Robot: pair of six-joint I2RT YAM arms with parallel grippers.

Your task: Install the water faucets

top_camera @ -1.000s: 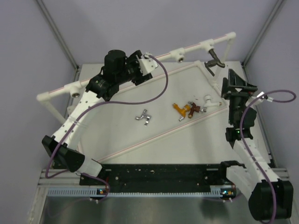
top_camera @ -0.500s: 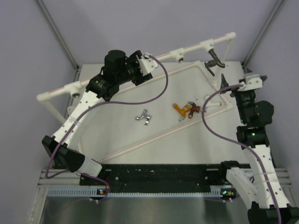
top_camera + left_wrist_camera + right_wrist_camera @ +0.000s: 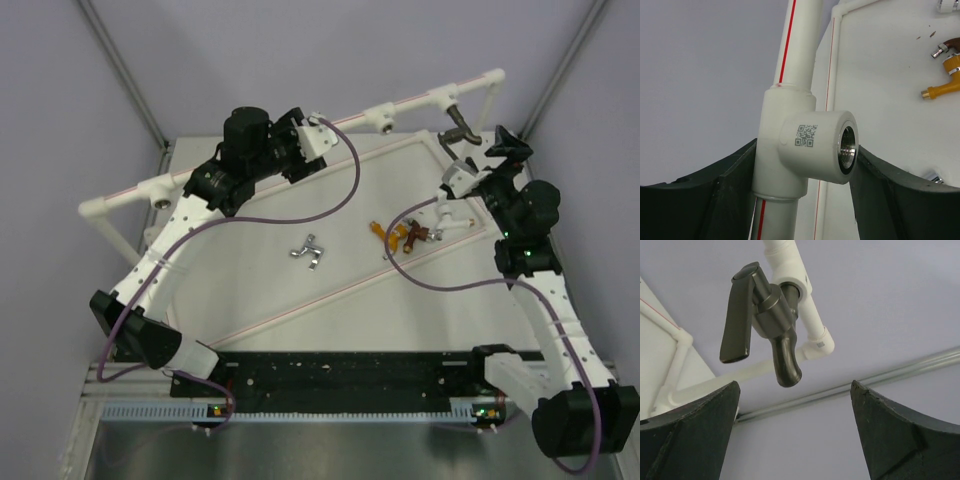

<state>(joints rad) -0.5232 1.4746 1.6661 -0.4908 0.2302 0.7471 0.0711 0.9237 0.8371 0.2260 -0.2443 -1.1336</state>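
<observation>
One glossy dark-grey faucet [image 3: 771,312], perhaps metal

This looks like a robotics lab test cell. Plain grey walls [image 3: 330,50] and metal frame posts [image 3: 125,75] close in a white worktop [image 3: 400,320]. Two robot arms [image 3: 165,250] are bolted at its near edge, before a white pipe frame [image 3: 410,102].

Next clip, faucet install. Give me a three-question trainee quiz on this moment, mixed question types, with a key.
1. True or false: the dark grey faucet is already fitted into a socket on the white pipe.
2. What sits between the left gripper's fingers? A) an empty threaded socket B) the orange-gold faucet C) the reddish-brown faucet
3. What colour is the lone faucet lying by itself on the table?
Key: 1 true; 2 A; 3 silver.
</observation>
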